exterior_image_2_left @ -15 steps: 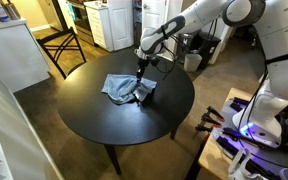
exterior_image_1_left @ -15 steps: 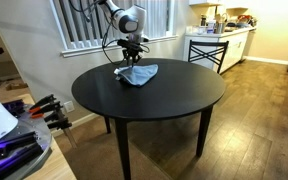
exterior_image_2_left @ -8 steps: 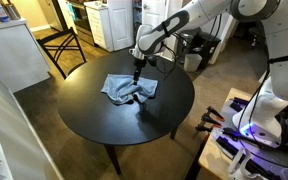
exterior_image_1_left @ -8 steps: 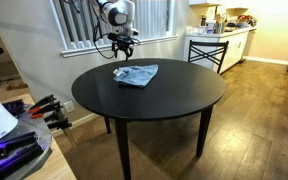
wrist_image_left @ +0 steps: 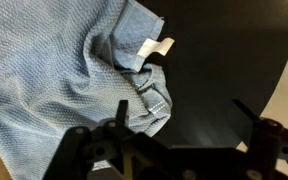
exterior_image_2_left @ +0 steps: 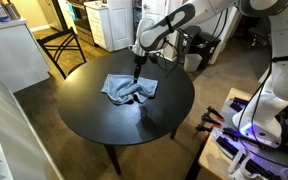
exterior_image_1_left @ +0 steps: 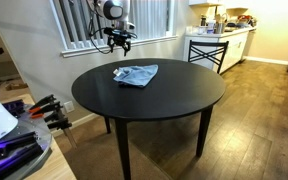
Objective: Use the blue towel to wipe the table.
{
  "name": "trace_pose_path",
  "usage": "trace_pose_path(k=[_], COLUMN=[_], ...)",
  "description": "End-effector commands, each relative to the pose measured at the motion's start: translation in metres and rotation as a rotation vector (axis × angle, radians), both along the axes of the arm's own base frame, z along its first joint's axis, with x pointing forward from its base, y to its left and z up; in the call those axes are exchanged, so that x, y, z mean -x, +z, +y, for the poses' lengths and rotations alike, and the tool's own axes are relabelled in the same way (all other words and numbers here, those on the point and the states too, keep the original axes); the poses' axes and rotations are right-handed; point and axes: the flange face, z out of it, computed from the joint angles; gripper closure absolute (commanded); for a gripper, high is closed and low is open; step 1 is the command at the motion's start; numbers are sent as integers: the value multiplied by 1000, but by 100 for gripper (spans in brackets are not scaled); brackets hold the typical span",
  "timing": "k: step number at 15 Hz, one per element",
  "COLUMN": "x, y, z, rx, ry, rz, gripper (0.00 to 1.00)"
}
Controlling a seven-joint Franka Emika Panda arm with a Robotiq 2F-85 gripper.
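Note:
The blue towel (exterior_image_1_left: 136, 74) lies crumpled on the far part of the round black table (exterior_image_1_left: 154, 105); it also shows on the table (exterior_image_2_left: 104, 115) as the towel (exterior_image_2_left: 128, 89) and fills the upper left of the wrist view (wrist_image_left: 54, 70), with a white label on it. My gripper (exterior_image_1_left: 121, 44) hangs above the towel's back edge, clear of it, in both exterior views (exterior_image_2_left: 137, 68). In the wrist view the gripper (wrist_image_left: 184, 108) stands open with bare table between its fingers. It holds nothing.
A window with blinds (exterior_image_1_left: 84, 20) is close behind the arm. A kitchen counter (exterior_image_1_left: 219, 40) and a black chair stand at the back. My arm's base (exterior_image_2_left: 274, 80) and clamps (exterior_image_1_left: 46, 108) stand beside the table. White cabinets are behind the table.
The gripper has let go of the towel, opened wide and risen off the table. The towel stays crumpled where it lay.

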Motion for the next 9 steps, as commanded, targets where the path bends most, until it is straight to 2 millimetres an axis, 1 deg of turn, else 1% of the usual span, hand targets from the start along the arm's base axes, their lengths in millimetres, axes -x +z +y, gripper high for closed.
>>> trace_pose_path(k=[1, 2, 3, 9], x=[14, 16, 3, 6], y=[10, 11, 4, 5], z=[-4, -5, -1, -3], rx=[14, 16, 6, 11], ry=[-4, -7, -5, -7], rz=[-38, -42, -17, -22], gripper=[0, 0, 0, 0])
